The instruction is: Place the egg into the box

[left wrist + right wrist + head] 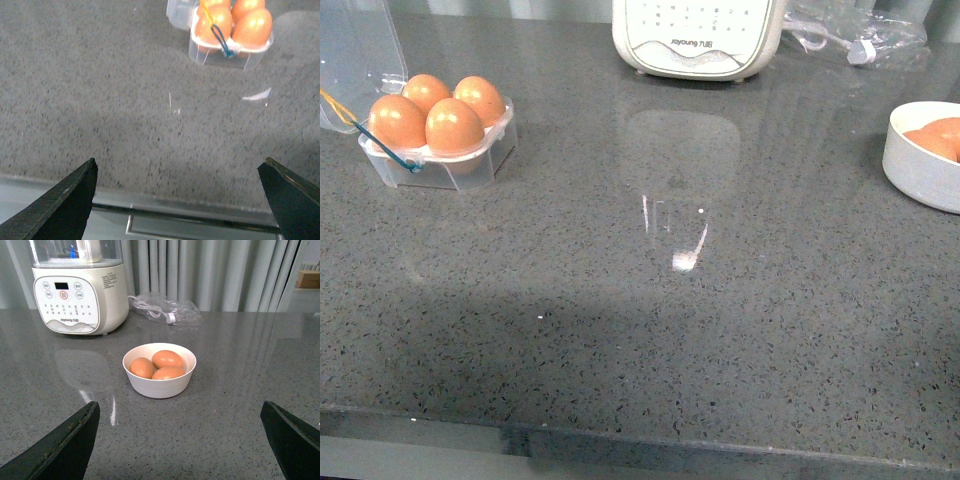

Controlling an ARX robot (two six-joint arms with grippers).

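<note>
The clear plastic box (440, 168) stands at the table's far left with its lid (355, 50) swung open. Orange-brown eggs (453, 127) fill all of its cups. The left wrist view shows the same box (225, 56) with its eggs (252, 27), well ahead of my left gripper (180, 172). That gripper hangs open and empty over the table's front edge. My right gripper (180, 412) is open and empty too, facing a white bowl (160, 385) that holds three more eggs (167, 359). Neither arm shows in the front view.
The white bowl (920, 165) sits at the far right edge of the front view. A cream kitchen appliance (698, 35) stands at the back centre, with a crumpled clear plastic bag (855, 35) beside it. Grey curtains (225, 270) hang behind the table.
</note>
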